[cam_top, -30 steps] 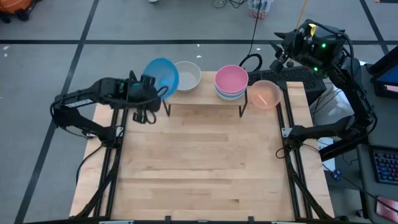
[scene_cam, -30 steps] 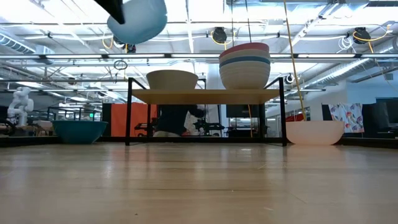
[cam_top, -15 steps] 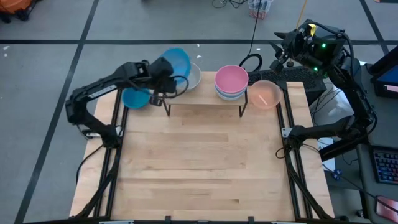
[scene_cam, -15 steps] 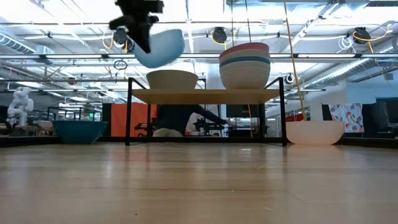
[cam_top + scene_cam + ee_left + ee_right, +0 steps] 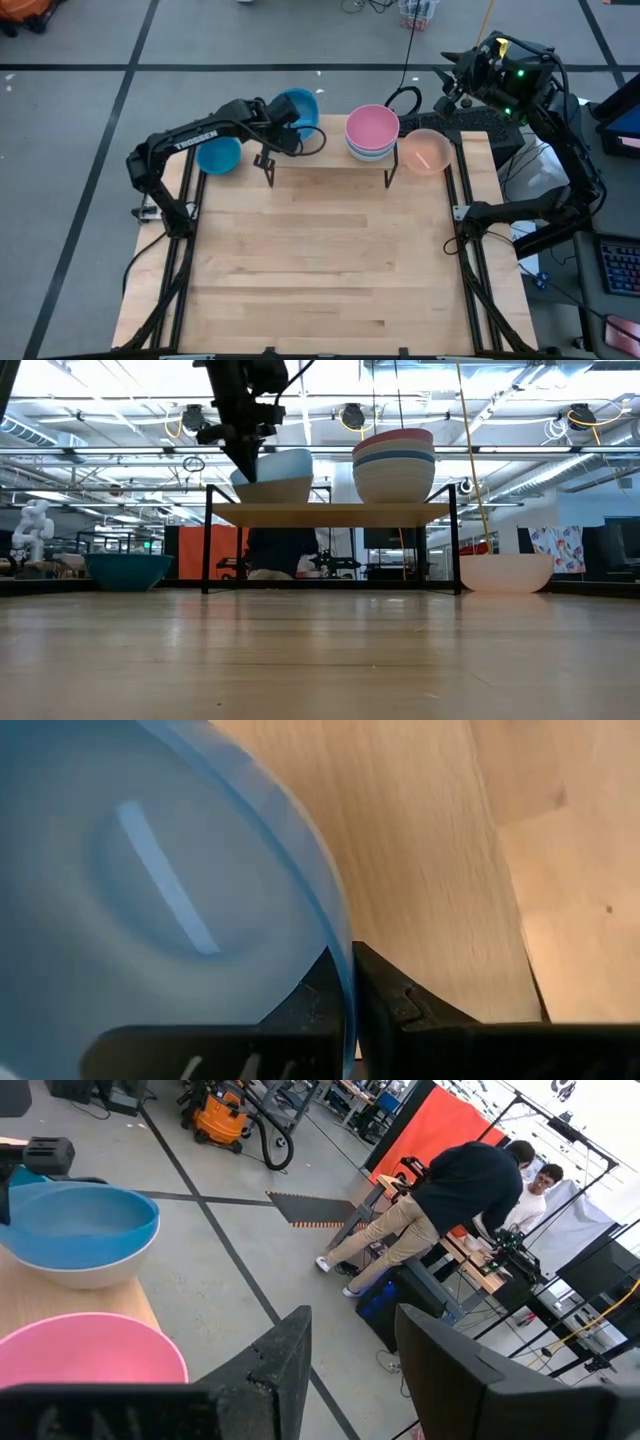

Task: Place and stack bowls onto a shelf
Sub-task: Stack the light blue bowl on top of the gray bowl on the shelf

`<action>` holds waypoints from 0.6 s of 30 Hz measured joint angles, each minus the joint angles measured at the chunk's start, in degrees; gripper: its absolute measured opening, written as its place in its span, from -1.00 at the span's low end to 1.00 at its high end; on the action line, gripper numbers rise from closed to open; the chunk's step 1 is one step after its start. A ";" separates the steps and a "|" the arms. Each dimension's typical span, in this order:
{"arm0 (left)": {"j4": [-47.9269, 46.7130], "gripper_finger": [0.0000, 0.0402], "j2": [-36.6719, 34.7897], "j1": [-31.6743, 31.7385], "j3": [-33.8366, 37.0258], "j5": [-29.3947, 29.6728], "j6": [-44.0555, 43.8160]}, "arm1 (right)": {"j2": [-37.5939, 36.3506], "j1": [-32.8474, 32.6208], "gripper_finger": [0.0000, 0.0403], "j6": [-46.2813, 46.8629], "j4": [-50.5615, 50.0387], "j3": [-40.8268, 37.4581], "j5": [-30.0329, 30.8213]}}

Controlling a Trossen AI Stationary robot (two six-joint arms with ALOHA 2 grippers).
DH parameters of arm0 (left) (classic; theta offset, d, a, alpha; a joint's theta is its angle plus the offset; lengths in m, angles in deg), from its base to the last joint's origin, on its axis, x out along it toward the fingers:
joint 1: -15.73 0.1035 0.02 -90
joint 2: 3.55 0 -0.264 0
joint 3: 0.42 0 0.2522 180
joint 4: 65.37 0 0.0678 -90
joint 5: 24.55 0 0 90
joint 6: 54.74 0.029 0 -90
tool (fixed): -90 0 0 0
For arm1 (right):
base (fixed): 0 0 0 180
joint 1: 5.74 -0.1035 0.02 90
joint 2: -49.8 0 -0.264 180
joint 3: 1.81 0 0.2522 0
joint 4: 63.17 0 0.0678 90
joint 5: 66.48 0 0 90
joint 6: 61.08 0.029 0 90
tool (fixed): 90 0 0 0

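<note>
My left gripper [image 5: 278, 125] is shut on a light blue bowl [image 5: 298, 104] that sits in a grey-beige bowl [image 5: 272, 490] on the left half of the shelf [image 5: 330, 513]. On the right half stands a stack of bowls [image 5: 393, 465] with a pink one [image 5: 372, 125] on top. A darker blue bowl [image 5: 218, 155] rests on the table left of the shelf and a peach bowl [image 5: 425, 150] right of it. My right gripper [image 5: 355, 1350] is open, raised beyond the table's far right corner. My left gripper pinches the light blue bowl's rim [image 5: 345, 982], one finger [image 5: 310, 995] inside the bowl and one [image 5: 385, 995] outside its wall. The fingers come from above, pointing down, at the bowl's near-left side [image 5: 248, 460]. The bowl is upright, nested in the grey-beige bowl.
The wooden tabletop [image 5: 320, 260] lies bare in front of the shelf. The shelf's thin black legs [image 5: 207, 540] stand at its corners. People are at benches in the room behind [image 5: 440, 1190].
My left gripper has carried the light blue bowl toward the table's right and far edge and down. The bowl, held high and tipped a second ago, now sits level in the grey-beige bowl on the shelf. The darker blue bowl on the table has come into view.
</note>
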 joint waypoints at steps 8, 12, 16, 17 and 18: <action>0.78 -0.85 0.00 -1.19 0.00 2.39 -5.00 | 0.00 0.01 -0.30 0.00 0.00 0.00 0.04; 0.60 -0.81 -0.21 -2.48 -0.36 2.72 -7.84 | 0.00 -0.01 -0.30 0.00 0.00 0.00 0.07; 0.30 -0.80 -0.54 -4.06 -3.50 2.38 -8.91 | -0.01 0.01 -0.30 0.00 0.00 0.00 0.09; 0.18 -0.80 -0.55 -4.34 -4.64 2.41 -9.03 | 0.00 0.01 -0.30 0.00 0.00 0.00 0.09; -0.41 -0.80 -0.55 -4.60 -6.00 2.40 -9.04 | 0.00 -0.01 -0.30 0.00 0.00 0.00 0.07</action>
